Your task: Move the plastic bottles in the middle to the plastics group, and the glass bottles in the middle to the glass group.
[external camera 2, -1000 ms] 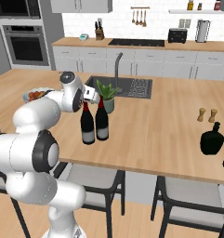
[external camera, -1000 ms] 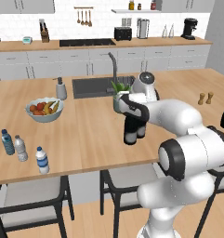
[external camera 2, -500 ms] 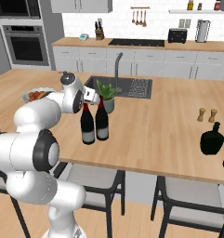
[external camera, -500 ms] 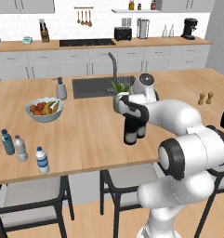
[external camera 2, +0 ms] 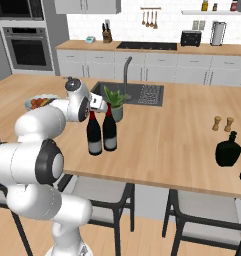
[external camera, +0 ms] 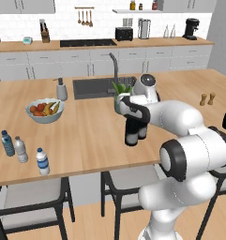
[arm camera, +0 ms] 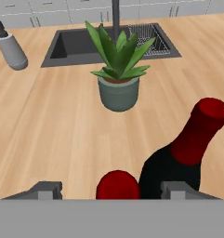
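Two tall dark wine bottles with red foil tops stand side by side mid-counter, left one (external camera 2: 94, 137) and right one (external camera 2: 110, 132), also bottles (external camera: 131, 133). My gripper (arm camera: 114, 188) sits over the nearer bottle's red top (arm camera: 117, 185), with one finger on each side and gaps showing, so it is open. The second bottle (arm camera: 187, 148) leans into view on the right. A small blue-capped water bottle with a blue band (external camera: 41, 161) stands near the front left edge. Just left of it are a clear greyish bottle (external camera: 21, 149) and a blue-tinted one (external camera: 8, 143).
A potted plant (arm camera: 118, 88) stands just beyond the wine bottles, in front of the sink (external camera: 93, 86). A squat dark bottle (external camera 2: 228, 150) stands far right, with salt and pepper shakers (external camera 2: 222, 123) behind. A fruit bowl (external camera: 45, 110) and soap dispenser (arm camera: 11, 49) are on the left.
The arm stays almost still above the wine bottles. No thing on the counter has moved.
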